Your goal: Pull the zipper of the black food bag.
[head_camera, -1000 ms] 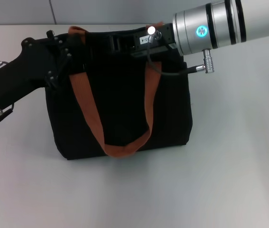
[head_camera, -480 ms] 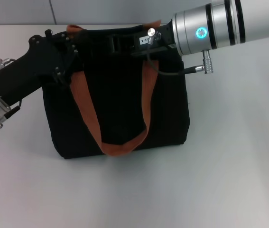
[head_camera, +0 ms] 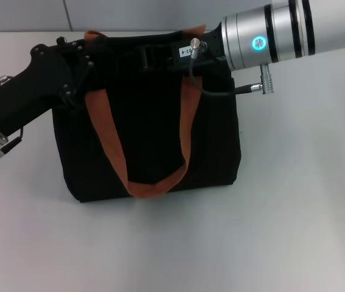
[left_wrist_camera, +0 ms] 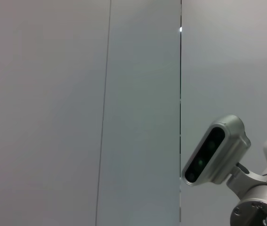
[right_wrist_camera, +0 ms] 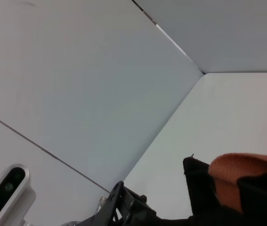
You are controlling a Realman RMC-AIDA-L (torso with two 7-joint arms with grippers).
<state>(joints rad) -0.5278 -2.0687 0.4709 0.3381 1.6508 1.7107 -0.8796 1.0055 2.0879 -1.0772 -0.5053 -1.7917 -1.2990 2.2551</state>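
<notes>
The black food bag (head_camera: 151,131) stands upright on the white table in the middle of the head view. One looped orange-brown strap hangs over its front. My left gripper (head_camera: 87,53) reaches in from the lower left and sits at the bag's upper left corner. My right gripper (head_camera: 146,56) comes from the upper right and has its fingers at the bag's upper left part, near my left gripper. The zipper is hidden behind the dark gripper bodies. The right wrist view shows a strap loop (right_wrist_camera: 246,178) and a corner of the bag (right_wrist_camera: 197,188).
The white table (head_camera: 294,201) lies bare around the bag, with a grey wall behind it. A cable and plug (head_camera: 254,87) hang from my right wrist over the bag's upper right corner. The left wrist view shows only wall panels and my right wrist camera (left_wrist_camera: 215,149).
My left gripper stayed at the bag's top left corner, then drew a little to the left. The bag shifted slightly left with it. The right arm stayed almost still.
</notes>
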